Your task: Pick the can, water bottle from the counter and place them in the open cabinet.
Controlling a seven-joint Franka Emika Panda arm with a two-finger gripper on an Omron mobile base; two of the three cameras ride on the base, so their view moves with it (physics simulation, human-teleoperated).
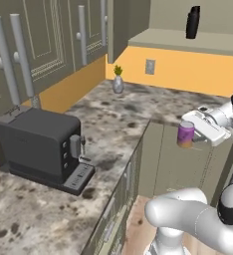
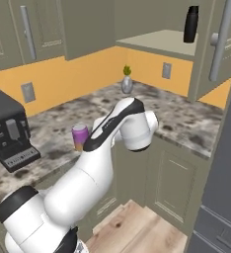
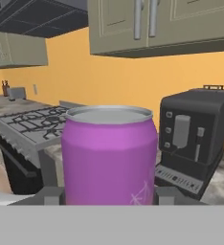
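Off the surface [image 1: 113,129] edge, well below the cabinet [image 1: 188,42] where the bottle [image 1: 192,22] stands, the gripper [image 1: 197,135] pinches the can [image 1: 185,134]; next it likely needs lifting onto that shelf.

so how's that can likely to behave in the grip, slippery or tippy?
The can looks smooth and glossy with a round wall, so it could slip or twist between the fingers. It is taller than it is wide but has a flat base, so it probably stands steadily once set down upright. On its side it would likely roll.
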